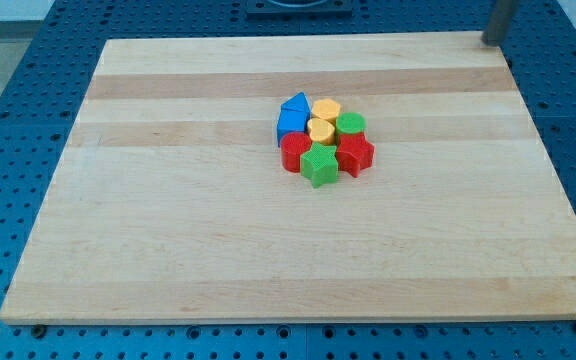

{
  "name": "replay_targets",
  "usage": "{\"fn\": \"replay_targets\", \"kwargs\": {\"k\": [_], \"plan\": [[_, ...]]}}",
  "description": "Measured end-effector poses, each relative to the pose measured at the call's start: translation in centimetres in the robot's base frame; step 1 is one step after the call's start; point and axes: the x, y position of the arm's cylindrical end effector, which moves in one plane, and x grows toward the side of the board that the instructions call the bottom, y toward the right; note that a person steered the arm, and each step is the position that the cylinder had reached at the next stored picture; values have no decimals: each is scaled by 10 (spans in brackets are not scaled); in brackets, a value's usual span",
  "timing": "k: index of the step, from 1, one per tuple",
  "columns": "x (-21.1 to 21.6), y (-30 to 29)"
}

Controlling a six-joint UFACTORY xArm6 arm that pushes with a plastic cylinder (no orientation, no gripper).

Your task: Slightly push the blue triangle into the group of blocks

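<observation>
A tight group of blocks sits a little above the middle of the wooden board (168,230). The blue triangle (296,102) is at the group's upper left, touching a blue block (290,125) just below it. To its right lie a yellow round block (327,109), another yellow block (321,130) and a green round block (351,124). Along the bottom are a red block (294,153), a green star (319,166) and a red star (357,154). My tip (489,42) is far off at the board's top right corner, well apart from all blocks.
The board lies on a blue perforated table (8,120) that shows on all sides. A dark fixture (293,5) sits at the view's top edge behind the board.
</observation>
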Motion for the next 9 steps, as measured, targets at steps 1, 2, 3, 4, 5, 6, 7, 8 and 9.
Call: {"fn": "replay_targets", "kwargs": {"k": [1, 2, 3, 4, 5, 6, 7, 8, 9], "plan": [[0, -58], [7, -123], [27, -185], [47, -242], [62, -287], [75, -306], [95, -306], [111, -306], [120, -306]]}}
